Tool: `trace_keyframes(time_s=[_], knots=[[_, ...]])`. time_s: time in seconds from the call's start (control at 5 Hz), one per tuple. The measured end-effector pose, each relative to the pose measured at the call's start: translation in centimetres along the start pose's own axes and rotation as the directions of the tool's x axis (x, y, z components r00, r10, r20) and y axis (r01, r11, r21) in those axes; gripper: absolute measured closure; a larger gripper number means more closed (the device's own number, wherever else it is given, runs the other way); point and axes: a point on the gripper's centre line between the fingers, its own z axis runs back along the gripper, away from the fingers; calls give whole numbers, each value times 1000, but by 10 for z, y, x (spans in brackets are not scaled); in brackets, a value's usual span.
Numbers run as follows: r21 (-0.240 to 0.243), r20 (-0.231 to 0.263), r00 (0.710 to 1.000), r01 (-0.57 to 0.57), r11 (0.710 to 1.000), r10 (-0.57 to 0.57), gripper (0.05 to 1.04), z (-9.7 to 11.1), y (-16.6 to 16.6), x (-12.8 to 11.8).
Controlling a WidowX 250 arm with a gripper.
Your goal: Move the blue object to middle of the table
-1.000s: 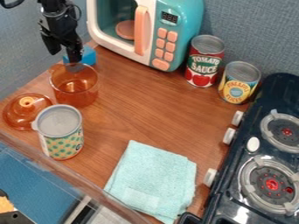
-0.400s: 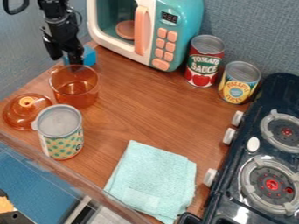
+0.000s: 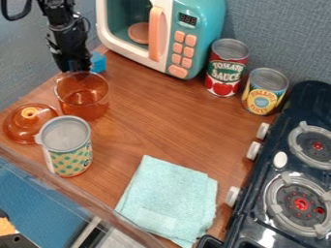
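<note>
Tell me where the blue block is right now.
In the camera view, the blue block is at the upper left of the table, behind the orange pot and beside the gripper.

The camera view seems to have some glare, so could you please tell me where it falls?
In the camera view, a white glare patch on the dark stove, near the lower burner; small highlights on the orange lid; the towel looks matte, without glare.

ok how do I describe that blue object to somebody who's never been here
Find the teal toy microwave. By its left corner in view, just beyond the see-through orange pot, sits the small blue object; unlike the pot, it's opaque.
</note>
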Motion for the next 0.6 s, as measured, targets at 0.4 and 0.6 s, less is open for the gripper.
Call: trace_keyframes(time_s=[0.4,0.6], knots=[[-7,49,998,45,999,-45,476,17,-6,1],[-5,140,983,118,993,-116,476,58,-18,10]])
